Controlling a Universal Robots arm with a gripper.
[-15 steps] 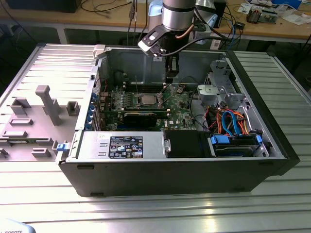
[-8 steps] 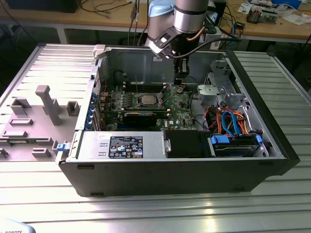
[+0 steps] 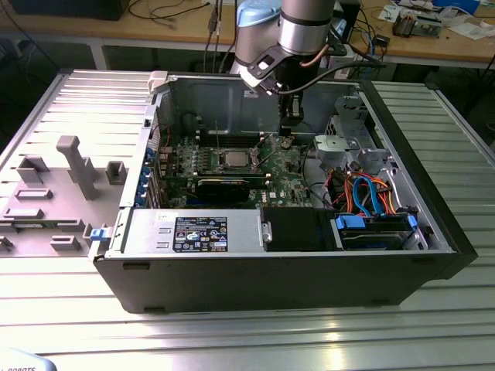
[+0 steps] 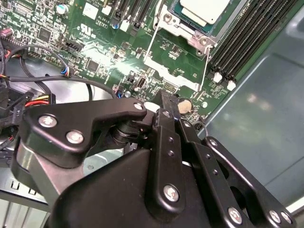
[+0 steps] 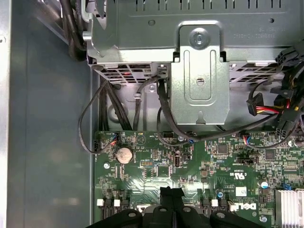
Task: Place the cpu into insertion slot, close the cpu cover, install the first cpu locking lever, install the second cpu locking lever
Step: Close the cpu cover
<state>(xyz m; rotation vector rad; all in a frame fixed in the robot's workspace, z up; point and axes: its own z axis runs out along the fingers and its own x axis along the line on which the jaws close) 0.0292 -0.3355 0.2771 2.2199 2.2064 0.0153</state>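
The cpu (image 3: 234, 158) shows its silver-grey top inside the insertion slot (image 3: 220, 159) amid the green motherboard; in the second wrist view the cpu (image 4: 205, 8) lies with a metal frame, the cpu cover (image 4: 189, 27), around it. Two thin wire locking levers (image 4: 152, 42) (image 4: 207, 64) stick out from the socket, and in the exterior view they stand up as thin lines (image 3: 216, 130). My gripper (image 3: 287, 139) hangs over the board to the exterior view's right of the socket, near the case's back wall. Its black fingers (image 5: 166, 194) are shut together with nothing between them; my gripper (image 4: 164, 102) is apart from the socket.
A coin cell (image 5: 124, 154) and black cables (image 5: 164, 121) lie below the gripper. A silver drive cage (image 3: 344, 135) stands to the exterior view's right, long black memory slots (image 4: 242, 42) beside the socket, and a black expansion card (image 3: 224, 185) in front. The case walls (image 3: 193, 97) close in.
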